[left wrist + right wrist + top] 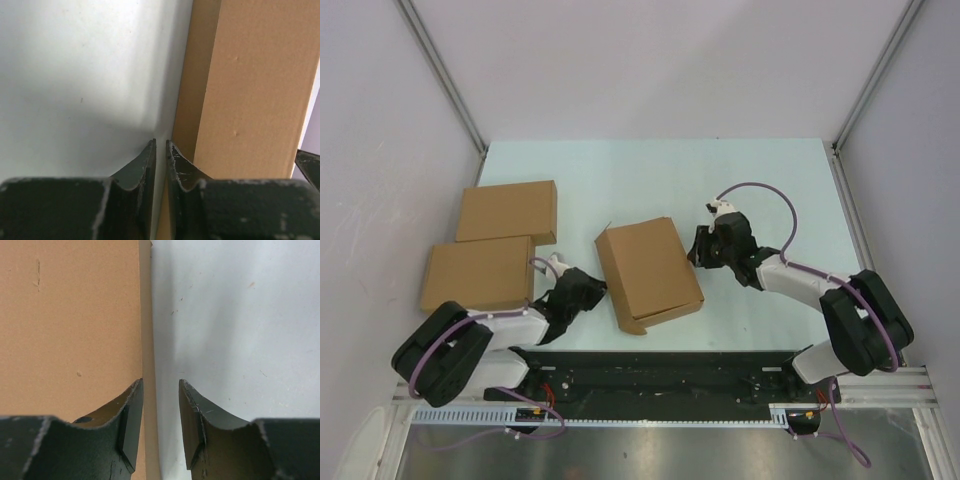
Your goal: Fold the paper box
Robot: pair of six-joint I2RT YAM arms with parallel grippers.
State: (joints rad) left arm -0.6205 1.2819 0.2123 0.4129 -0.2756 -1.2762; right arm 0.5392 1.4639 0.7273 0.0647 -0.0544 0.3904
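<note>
1. The paper box lies mid-table between the arms with its lid down. Its long axis points away from the bases, slightly skewed, and whatever is inside is hidden.
2. The right gripper is nearer. It is partly open and straddles the box's right edge, clamping nothing.
3. The left gripper sits just beside the left wall, narrowed to a slit and empty.
4. The finished boxes lie further left.

Bright, even light comes from above. The pale worktop looks a bit washed out. In both wrist views the paper box drops a soft grey shadow right beside it. Up close, the left claw and right claw look dark and a little fuzzy. The top view is sharp.
</note>
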